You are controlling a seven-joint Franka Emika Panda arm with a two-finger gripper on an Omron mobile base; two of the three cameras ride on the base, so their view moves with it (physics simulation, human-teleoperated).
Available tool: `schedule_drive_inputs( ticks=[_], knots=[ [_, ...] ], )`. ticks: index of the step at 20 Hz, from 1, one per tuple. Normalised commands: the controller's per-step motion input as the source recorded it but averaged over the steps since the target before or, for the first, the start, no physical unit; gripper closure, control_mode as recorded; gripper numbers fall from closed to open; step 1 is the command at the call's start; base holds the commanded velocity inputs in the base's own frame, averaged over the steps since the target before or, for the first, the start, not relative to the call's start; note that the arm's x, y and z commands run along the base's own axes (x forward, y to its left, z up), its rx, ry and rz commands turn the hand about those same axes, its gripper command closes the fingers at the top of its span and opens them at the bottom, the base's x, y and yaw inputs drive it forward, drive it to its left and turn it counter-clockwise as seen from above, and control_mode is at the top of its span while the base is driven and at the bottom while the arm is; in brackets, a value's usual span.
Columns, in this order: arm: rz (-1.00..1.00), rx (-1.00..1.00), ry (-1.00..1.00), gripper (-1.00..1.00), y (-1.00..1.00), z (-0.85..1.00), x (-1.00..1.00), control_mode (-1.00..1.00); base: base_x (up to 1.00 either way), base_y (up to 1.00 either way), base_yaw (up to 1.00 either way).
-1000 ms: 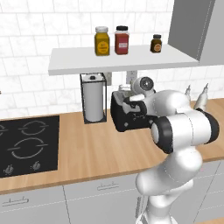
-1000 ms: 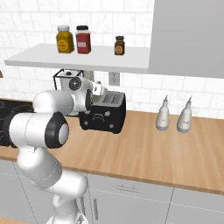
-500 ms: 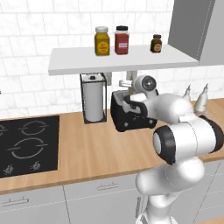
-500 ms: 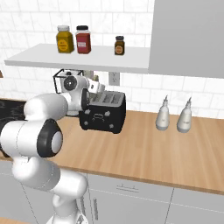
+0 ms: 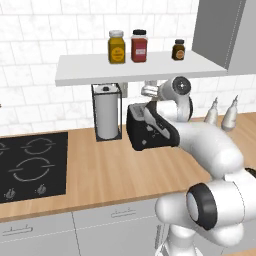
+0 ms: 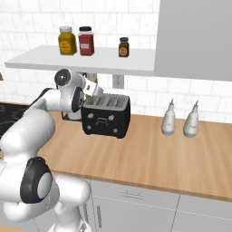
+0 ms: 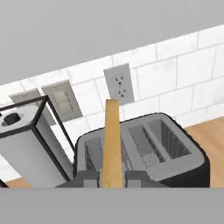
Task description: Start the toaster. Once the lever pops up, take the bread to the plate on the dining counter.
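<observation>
A: What has changed on the light-wood bench [image 5: 100, 175]?

B: The white arm has lifted. Above the black boxy toaster [image 6: 106, 117], the fingers [image 7: 112, 180] pinch the tan bread slice [image 7: 112, 144], clear of its slot.

A: So toasting's done?

B: Likely; the plate comes next.

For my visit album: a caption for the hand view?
Hand gripping the bread edge-on above the toaster.

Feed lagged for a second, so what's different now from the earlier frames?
The gripper, shut on the bread, has lifted the slice up clear of the toaster, and the elbow swung lower and closer to the base. Toaster, paper-towel roll, shelf jars and counter bottles stayed put.
</observation>
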Motion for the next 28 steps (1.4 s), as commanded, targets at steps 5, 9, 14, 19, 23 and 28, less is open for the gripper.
schedule_drive_inputs(
  ticks=[5,9,14,19,23,28],
  knots=[
    [-0.07,0.1,0.08,1.0,-0.01,0.57,-0.96,-1.0,0.0,0.0,0.0],
    [-0.1,0.07,0.14,1.0,-0.03,0.24,-0.99,-1.0,0.0,0.0,0.0],
    [-0.12,0.05,0.16,1.0,-0.06,0.01,-1.0,-1.0,0.0,0.0,0.0],
    [-0.11,0.04,0.22,1.0,-0.19,0.08,-0.91,-1.0,0.0,0.0,0.0],
    [-0.02,0.04,0.33,1.0,-0.24,0.19,-0.35,-1.0,0.0,0.0,0.0],
    [0.02,0.0,0.23,1.0,-0.06,0.08,-0.07,-1.0,0.0,0.0,0.0]
  ],
)
